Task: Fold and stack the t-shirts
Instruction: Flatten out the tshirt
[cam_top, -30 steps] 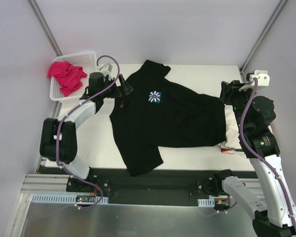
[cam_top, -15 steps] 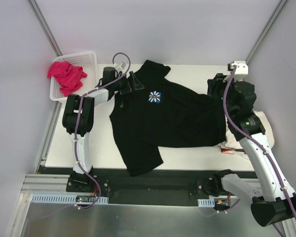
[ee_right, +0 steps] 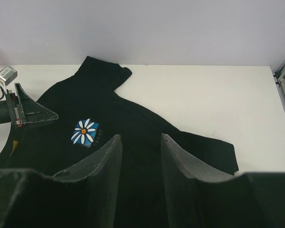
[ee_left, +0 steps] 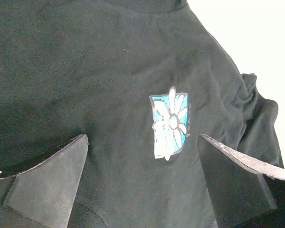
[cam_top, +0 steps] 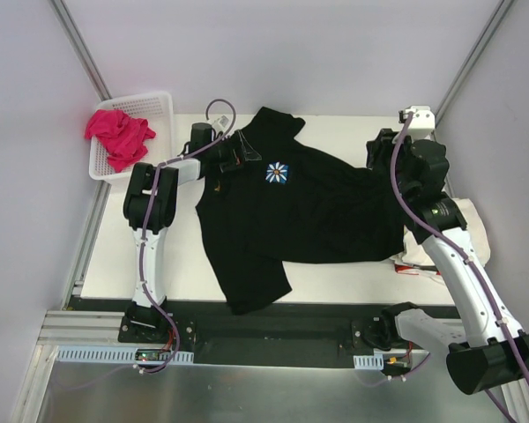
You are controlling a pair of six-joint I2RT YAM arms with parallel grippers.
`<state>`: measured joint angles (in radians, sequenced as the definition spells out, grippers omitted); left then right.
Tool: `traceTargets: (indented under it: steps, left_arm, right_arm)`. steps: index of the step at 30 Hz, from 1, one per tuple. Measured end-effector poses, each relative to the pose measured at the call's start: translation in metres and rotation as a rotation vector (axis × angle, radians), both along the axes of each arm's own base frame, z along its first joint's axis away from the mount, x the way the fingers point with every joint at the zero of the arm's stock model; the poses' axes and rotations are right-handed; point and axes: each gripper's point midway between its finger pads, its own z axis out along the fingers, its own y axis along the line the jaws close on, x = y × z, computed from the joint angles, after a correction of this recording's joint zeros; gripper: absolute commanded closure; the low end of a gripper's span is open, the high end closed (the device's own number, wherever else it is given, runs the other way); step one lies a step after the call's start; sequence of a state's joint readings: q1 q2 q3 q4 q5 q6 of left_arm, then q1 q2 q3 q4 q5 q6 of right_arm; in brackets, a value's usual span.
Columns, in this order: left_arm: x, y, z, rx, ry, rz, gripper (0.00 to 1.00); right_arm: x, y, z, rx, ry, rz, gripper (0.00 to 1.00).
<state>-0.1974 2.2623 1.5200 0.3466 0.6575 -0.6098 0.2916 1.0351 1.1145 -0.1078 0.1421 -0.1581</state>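
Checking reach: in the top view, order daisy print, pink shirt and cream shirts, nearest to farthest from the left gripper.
1. daisy print, just right of the left gripper.
2. pink shirt, in the basket, left.
3. cream shirts, far right.

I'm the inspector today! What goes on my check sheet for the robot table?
Surface: white table, clean where bare.
Job's things: black daisy t-shirt spread out, not folded; pink t-shirt in the basket; cream t-shirts at the right edge, partly hidden by the right arm.
Clutter: white mesh basket at the far-left corner.
Grippers: left gripper open, above the black shirt near the daisy; right gripper jaws apart, empty, over the shirt's right side.
Cables: purple cables run along both arms.
Surroundings: plain walls, metal frame posts.
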Motion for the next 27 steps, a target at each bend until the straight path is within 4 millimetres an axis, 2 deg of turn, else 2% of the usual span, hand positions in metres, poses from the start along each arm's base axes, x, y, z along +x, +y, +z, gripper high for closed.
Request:
traceTargets:
  steps: [6,14,20,27]
  left_arm:
    - [0.009,-0.001,0.000,-0.043,0.008,0.042,0.01]
    - [0.023,0.005,0.001,-0.091,0.032,0.111,0.01]
    - [0.035,0.024,0.000,-0.104,0.051,0.185,0.01]
    - [0.054,0.060,-0.002,-0.082,0.045,0.336,0.01]
  right_arm:
    - [-0.004,-0.007,0.008,-0.003,-0.022,-0.022,0.56]
    - [-0.023,-0.029,0.041,-0.003,-0.122,-0.096,0.51]
    - [-0.027,-0.038,0.056,-0.001,-0.166,-0.136,0.51]
    - [-0.032,-0.045,0.068,-0.005,-0.198,-0.163,0.49]
